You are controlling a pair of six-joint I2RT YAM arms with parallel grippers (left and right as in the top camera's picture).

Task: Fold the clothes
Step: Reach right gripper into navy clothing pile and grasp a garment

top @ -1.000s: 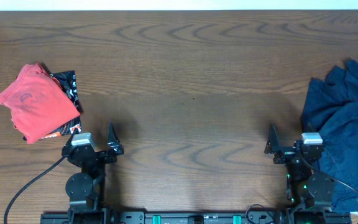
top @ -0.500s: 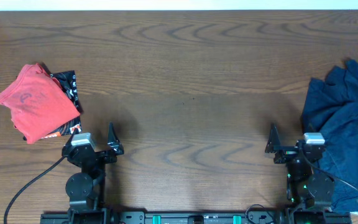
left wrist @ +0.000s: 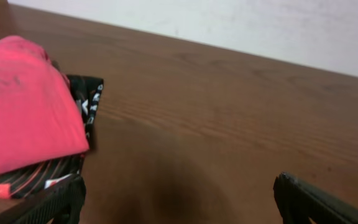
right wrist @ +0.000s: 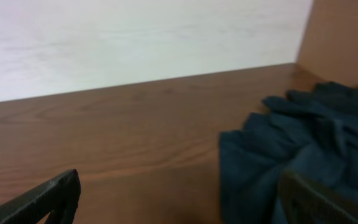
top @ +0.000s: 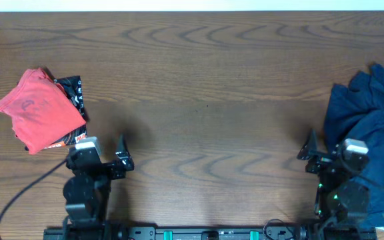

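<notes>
Currently the navy clothes (top: 369, 127) lie heaped at the right edge of the bench (top: 205, 73), just beside the right gripper (top: 310, 153). It and the left gripper (top: 123, 153) sit near the front edge, jaws spread and empty. By the left edge, a red garment (top: 37, 110) rests on a black printed cloth (top: 74, 92).

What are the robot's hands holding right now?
Nothing. The left gripper and the right gripper are both open and empty. The navy clothes lie on the table, ungripped.
</notes>
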